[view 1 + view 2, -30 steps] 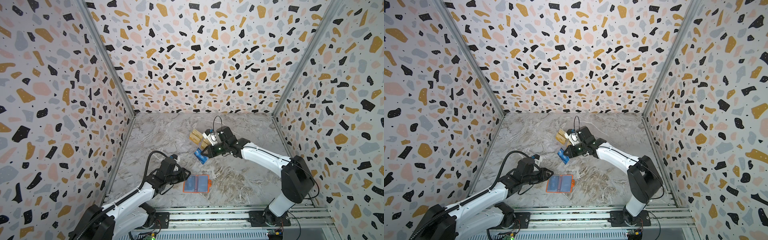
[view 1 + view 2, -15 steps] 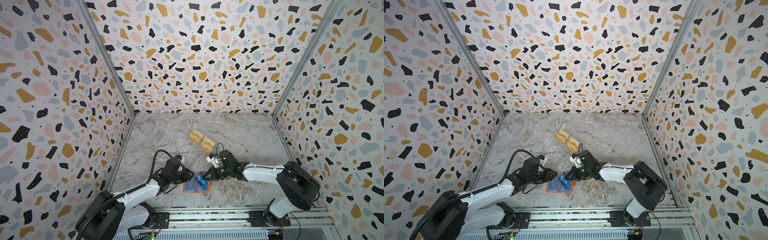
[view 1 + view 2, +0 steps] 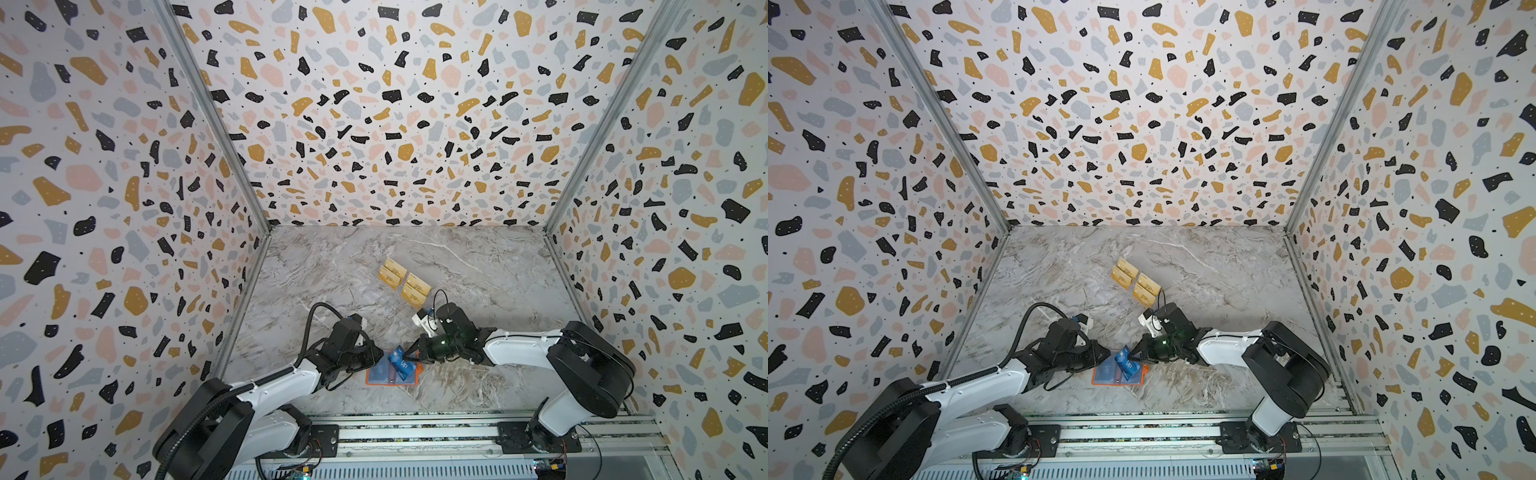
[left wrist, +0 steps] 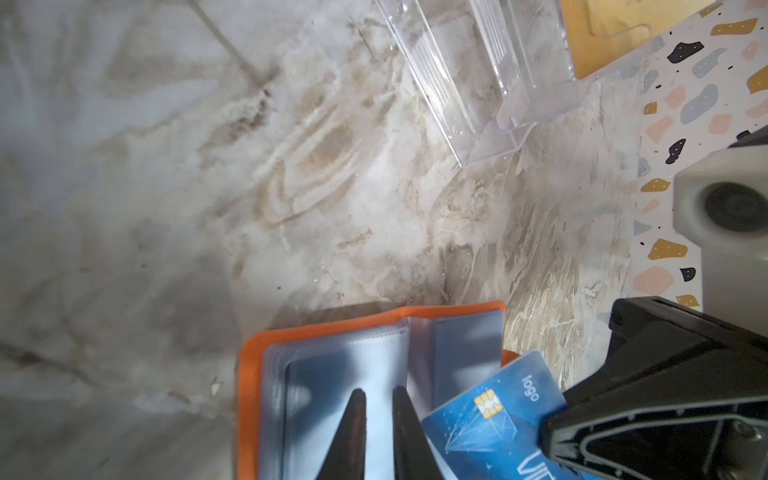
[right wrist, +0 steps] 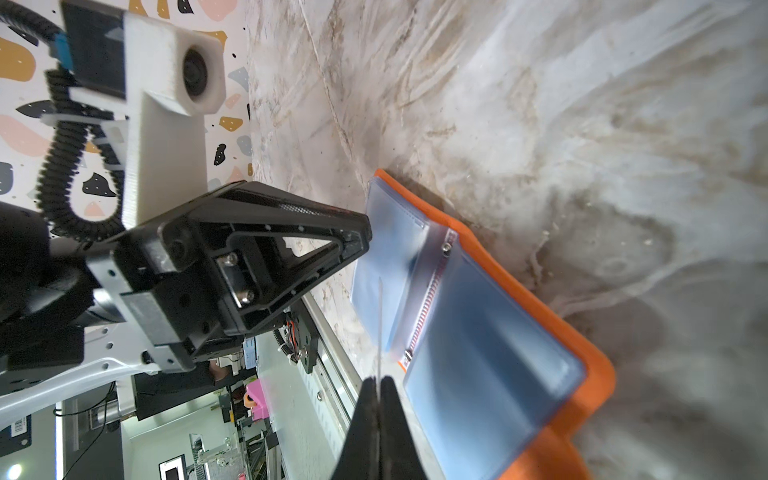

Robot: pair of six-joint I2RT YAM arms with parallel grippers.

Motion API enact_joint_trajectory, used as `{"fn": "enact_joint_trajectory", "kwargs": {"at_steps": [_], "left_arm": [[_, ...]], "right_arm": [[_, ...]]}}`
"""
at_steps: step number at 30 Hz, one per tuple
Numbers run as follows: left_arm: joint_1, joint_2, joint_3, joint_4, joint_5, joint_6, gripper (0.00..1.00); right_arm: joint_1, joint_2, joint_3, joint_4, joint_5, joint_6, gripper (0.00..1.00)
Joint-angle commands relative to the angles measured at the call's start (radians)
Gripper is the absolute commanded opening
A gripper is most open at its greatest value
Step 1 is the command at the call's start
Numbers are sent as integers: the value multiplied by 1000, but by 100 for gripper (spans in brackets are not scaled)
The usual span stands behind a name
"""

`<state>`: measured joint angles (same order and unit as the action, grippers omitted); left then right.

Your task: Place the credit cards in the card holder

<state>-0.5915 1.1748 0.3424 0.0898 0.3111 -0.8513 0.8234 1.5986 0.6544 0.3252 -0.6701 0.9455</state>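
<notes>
terrazzo walls [image 3: 395, 104] box in one marble tabletop [image 3: 478, 257], where two arms meet near its front edge. one clear rack [image 4: 478, 83] has four gold cards [image 3: 417, 284] in it. one orange card holder [image 3: 376, 374] lies open between the grippers. left gripper [image 4: 377, 399] stands narrow over a sleeve; whether it pinches one, i cannot tell. right gripper [image 5: 379, 382] clamps one blue card [image 4: 490, 419], tilted above the holder.

Both top views looked down from high above the worktop's [image 3: 478, 257] front edge toward the back wall [image 3: 395, 124], far off, sharing nearly the whole scene. The left wrist camera [image 5: 183, 70] and the right wrist camera [image 4: 723, 208] sat low and close, facing each other across the card holder [image 4: 332, 322], which both saw.
</notes>
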Motion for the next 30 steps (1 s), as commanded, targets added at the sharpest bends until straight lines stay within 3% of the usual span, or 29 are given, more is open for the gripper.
{"fn": "enact_joint_trajectory", "kwargs": {"at_steps": [1,30], "left_arm": [[-5,6,-19,-8,-12,17,15],[-5,8,6,-68,-26,49,15]], "right_arm": [[9,4,-17,12,3,13,0],[9,14,-41,82,25,32,0]]}}
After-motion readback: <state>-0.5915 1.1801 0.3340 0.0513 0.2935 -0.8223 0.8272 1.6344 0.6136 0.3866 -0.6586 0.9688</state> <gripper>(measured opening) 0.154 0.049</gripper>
